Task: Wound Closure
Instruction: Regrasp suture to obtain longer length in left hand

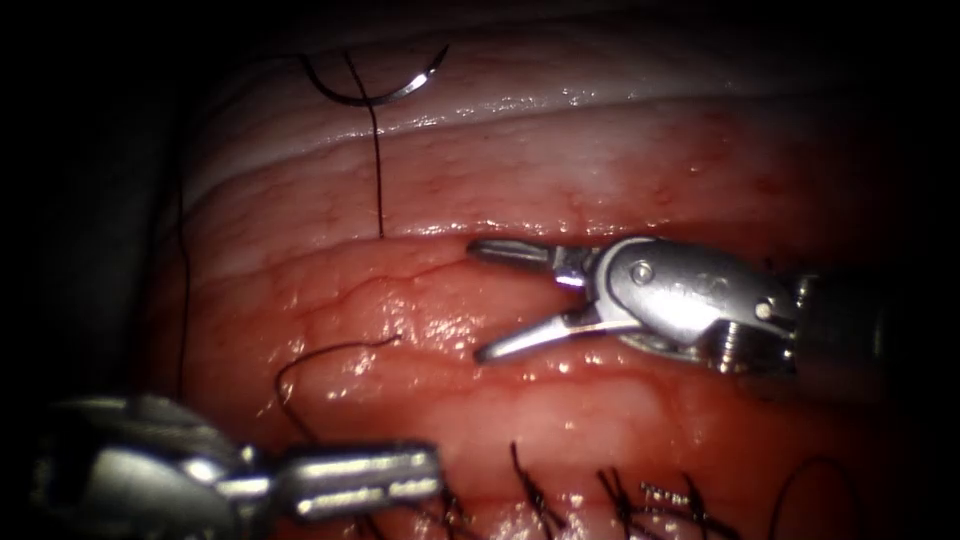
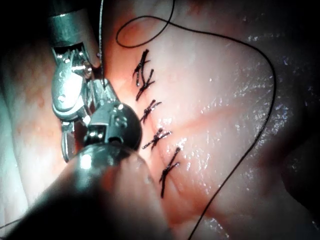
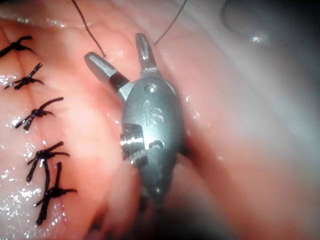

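Note:
The curved needle lies free on the tissue at the far top, held by neither tool and not in the tissue. Its thread runs straight down from it into a fold. My right tool hovers mid-tissue with its jaws wide open and nothing between them; it is seen again in the right wrist view. My left tool sits at the lower left, jaws together on a thread that rises from its tip. A loose thread end curls just above it.
Several dark knotted stitches close the cut along the bottom edge, also seen as stitches and stitches in the wrist views. A long thread loop lies over the tissue. Red fluid wets the surface.

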